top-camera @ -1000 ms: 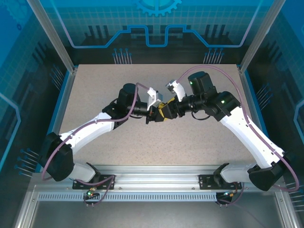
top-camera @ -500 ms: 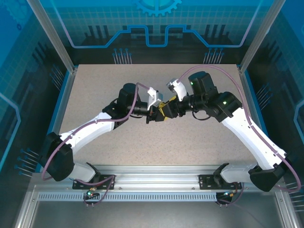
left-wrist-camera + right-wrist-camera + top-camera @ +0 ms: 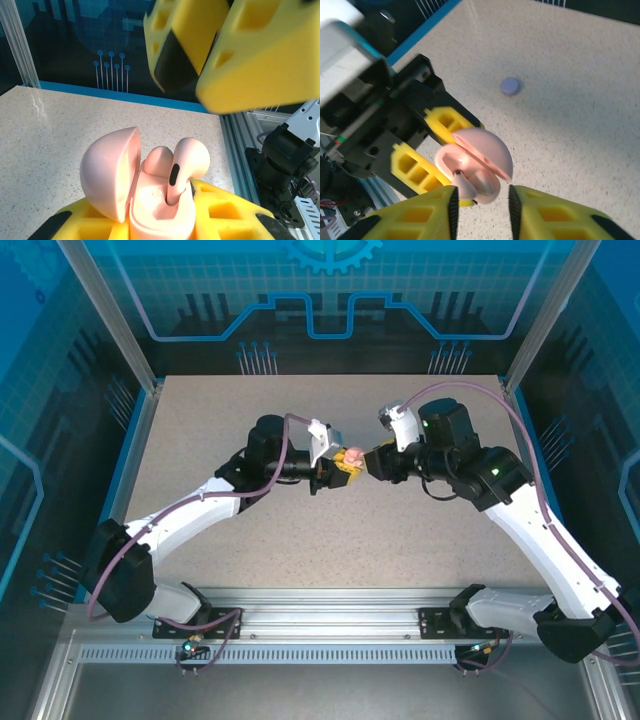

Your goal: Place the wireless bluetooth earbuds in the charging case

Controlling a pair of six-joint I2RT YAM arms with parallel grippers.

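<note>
My left gripper is shut on the base of a pale pink charging case, held above the table with its domed lid hinged open. Two pale pink earbuds sit in it. One earbud is seated low. The other earbud stands higher, its stem in the well. My right gripper is open just short of the case, with nothing between its yellow fingers. In the top view the case shows between the left gripper and the right gripper.
A small round purple thing lies on the speckled table beyond the case. An aluminium rail and a blue wall border the table's edge. Both arms meet over the table's middle.
My right gripper has drawn back to the right, away from the case, which now shows in the gap between the two grippers. The left arm has stayed put.
</note>
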